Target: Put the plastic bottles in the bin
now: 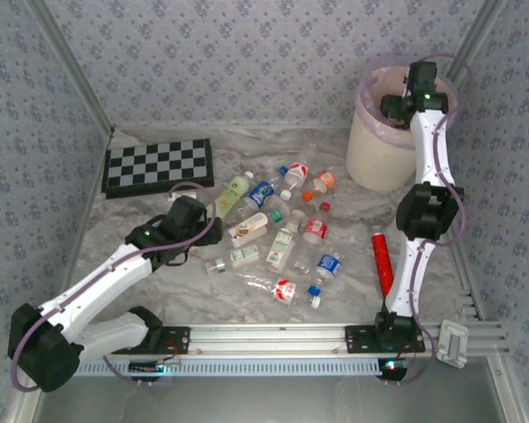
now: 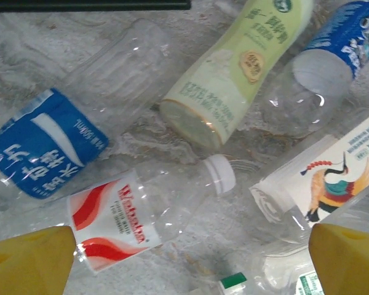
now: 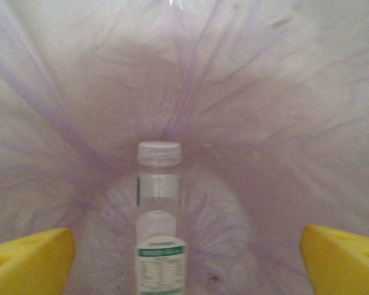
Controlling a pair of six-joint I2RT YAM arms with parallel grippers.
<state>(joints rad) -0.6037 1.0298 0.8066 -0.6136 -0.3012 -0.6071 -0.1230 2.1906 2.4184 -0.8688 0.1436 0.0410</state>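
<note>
About eleven bottles point(image 1: 286, 242) are counted lying across the middle of the table point(image 1: 361, 220); one more bottle point(image 3: 160, 215), white-capped and green-labelled, is seen inside the bin point(image 1: 370, 159) at the far right corner, within its liner point(image 3: 264, 123); the right gripper point(image 3: 187, 255) is poised over it, fingers spread and clear of it. The left gripper point(image 2: 190, 258) is spread above the pile; one label point(image 2: 120, 224) is read as Wahaha; another is blue with Chinese characters; a third bears a crane.

Marbled table point(image 1: 353, 216), scattered plastic bottles point(image 1: 234, 194), checkerboard point(image 1: 159, 166), red cylinder point(image 1: 383, 262), bin point(image 1: 370, 159) far right
</note>
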